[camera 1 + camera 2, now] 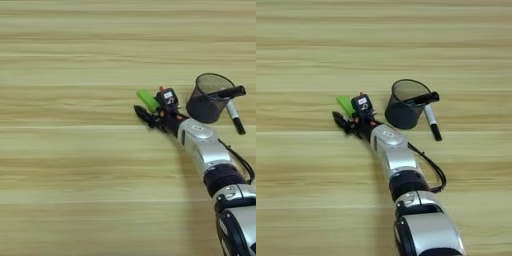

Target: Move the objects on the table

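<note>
Green block (148, 100) lies just beside the hand (152, 112); mesh cup (207, 99) right.

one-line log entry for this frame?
right gripper at green block, grasp unclear | mesh cup upright, right of gripper | black marker across cup rim | pen on table beside cup

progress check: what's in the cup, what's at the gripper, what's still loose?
Done: one black marker leans in the mesh cup. In hand: the gripper is at the green block; grasp unclear. Left: a second marker lies on the table beside the cup.
</note>
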{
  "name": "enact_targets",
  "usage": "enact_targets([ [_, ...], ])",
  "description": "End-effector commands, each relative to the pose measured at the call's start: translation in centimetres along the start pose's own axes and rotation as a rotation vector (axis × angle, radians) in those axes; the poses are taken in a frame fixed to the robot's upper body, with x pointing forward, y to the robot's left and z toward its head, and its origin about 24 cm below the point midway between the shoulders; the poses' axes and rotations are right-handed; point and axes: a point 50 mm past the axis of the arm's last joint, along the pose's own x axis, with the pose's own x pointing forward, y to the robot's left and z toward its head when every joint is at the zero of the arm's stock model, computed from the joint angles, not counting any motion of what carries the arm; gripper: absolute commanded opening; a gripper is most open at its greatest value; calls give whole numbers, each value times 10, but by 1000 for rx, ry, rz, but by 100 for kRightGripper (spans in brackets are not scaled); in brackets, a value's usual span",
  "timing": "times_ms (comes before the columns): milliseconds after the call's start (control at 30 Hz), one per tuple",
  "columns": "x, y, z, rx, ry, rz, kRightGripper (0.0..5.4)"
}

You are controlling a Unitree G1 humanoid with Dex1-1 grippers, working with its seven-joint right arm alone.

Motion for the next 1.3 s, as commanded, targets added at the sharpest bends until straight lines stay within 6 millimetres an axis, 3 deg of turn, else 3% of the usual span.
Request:
enact_targets([
  [33,4,-4,22,-25,-56,5,299],
  [567,0,3,23,-28,-56,24,141],
  [1067,-20,28,23,-45,-47,56,140],
  [1300,-23,38,14,-37,-10,77,140],
])
